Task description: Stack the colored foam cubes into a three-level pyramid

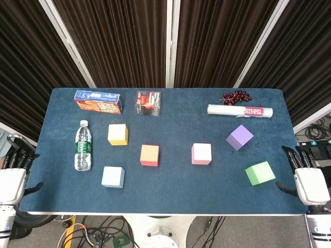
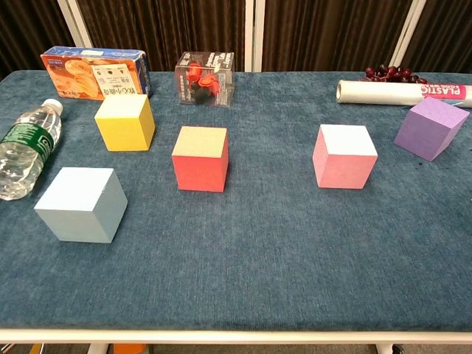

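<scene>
Blue cloth table (image 1: 170,188), cubes scattered. Left hand (image 1: 13,178) and right hand (image 1: 309,181) empty, fingers apart. Green cube (image 1: 259,173) nearest right hand; bottle (image 1: 83,145) near left, likely knocked.

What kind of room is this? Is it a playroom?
More likely a robot test lab: a blue-covered table against dark curtains, loose cables on the floor below, and robot hands, left and right, waiting at the edges.

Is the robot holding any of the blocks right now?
No. The left hand and right hand hang off the table's ends, fingers apart, holding nothing. All the cubes sit loose on the table.
</scene>
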